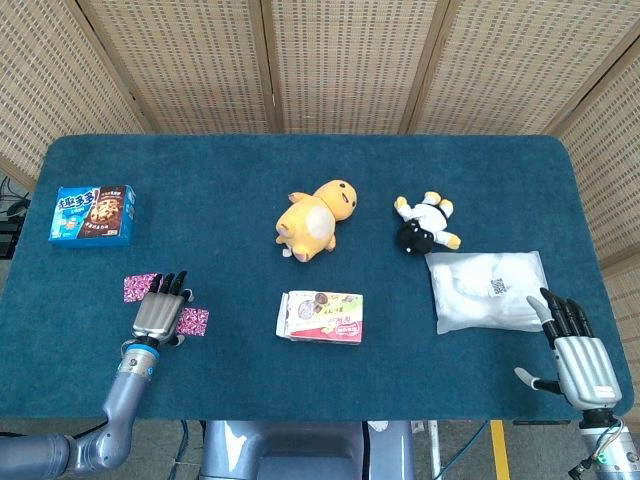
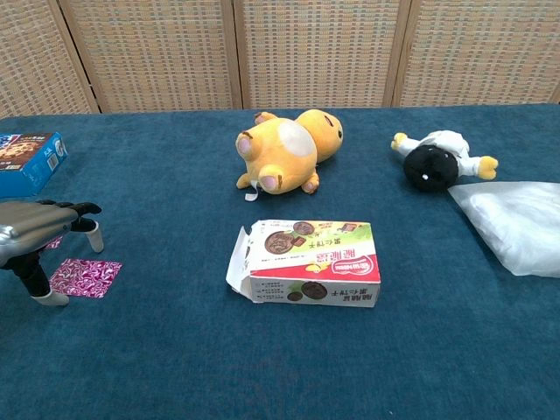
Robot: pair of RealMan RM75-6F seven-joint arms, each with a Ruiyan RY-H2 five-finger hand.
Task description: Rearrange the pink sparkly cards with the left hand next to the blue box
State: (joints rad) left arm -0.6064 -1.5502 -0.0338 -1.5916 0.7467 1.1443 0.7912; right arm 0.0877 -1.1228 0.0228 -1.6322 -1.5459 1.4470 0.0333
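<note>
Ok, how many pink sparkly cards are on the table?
2. One pink card lies just left of the left hand, toward the blue box; the other card lies right of it. The hand may hide more.

The left robot hand [image 1: 160, 312] has a flat silver-grey metal back plate and slim black fingers. In the chest view its thumb ends in a pale, whitish rounded tip. Behind the wrist sits a bright blue ring, followed by a smooth, rounded silver-grey forearm tube that bends at a bulbous elbow housing. The right robot hand [image 1: 575, 345] matches it: a silver-grey back plate with small fastener marks, black segmented fingers, and a grey thumb with a lighter tip. Its wrist shows a blue-and-green accent and thin cabling below it.
</note>
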